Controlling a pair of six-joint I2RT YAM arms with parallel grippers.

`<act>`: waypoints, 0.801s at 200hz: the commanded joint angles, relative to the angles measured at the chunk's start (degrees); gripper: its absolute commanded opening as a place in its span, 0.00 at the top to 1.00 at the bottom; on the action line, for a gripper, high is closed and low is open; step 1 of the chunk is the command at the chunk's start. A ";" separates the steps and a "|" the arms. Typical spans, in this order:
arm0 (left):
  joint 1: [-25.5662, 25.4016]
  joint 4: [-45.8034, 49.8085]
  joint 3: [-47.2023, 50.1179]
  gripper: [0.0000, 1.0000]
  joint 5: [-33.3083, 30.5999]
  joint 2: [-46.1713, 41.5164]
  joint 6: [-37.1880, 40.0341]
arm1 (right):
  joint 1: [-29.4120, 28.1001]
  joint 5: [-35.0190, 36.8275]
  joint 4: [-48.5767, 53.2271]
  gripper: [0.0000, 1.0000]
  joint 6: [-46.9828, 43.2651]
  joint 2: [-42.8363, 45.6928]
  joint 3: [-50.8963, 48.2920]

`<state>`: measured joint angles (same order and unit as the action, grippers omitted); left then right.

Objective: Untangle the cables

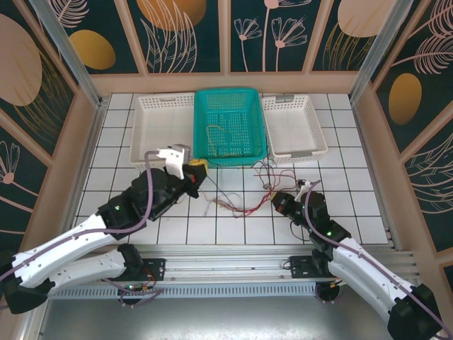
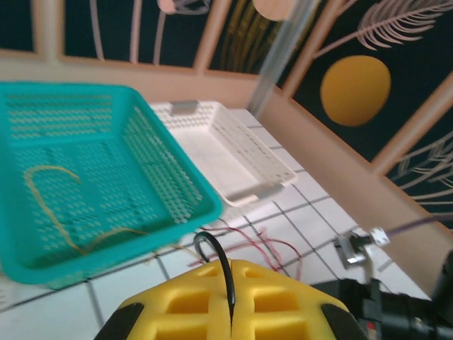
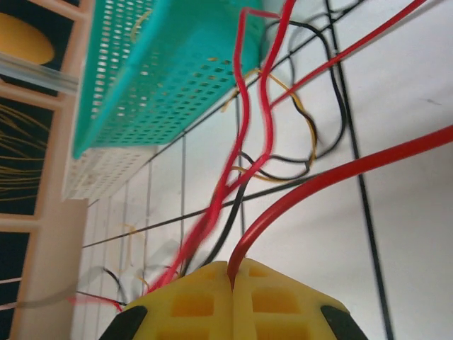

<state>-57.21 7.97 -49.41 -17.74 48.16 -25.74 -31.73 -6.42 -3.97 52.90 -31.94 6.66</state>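
Note:
A loose tangle of thin red, black and yellow-tan cables lies on the white tiles in front of the teal basket. My left gripper hovers at that basket's near left corner. In the left wrist view its yellow pads are shut on a black cable that curls up from between them. My right gripper sits at the right end of the tangle. In the right wrist view it is shut on a red cable, which arcs off to the right. A yellow-tan cable lies inside the teal basket.
White baskets stand to either side of the teal one: a left basket and a right basket. Wooden walls enclose the tiled floor, and a metal rail runs along the near edge by the arm bases.

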 commanded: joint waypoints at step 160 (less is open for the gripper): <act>2.07 15.77 -28.51 1.00 -30.99 -2.57 29.36 | 19.94 -0.68 9.91 1.00 -0.55 -0.77 -3.75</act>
<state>-55.48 22.79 -76.36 -45.78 44.99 0.10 -12.38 -6.07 4.89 53.28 -32.73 2.98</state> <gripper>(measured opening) 0.061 0.042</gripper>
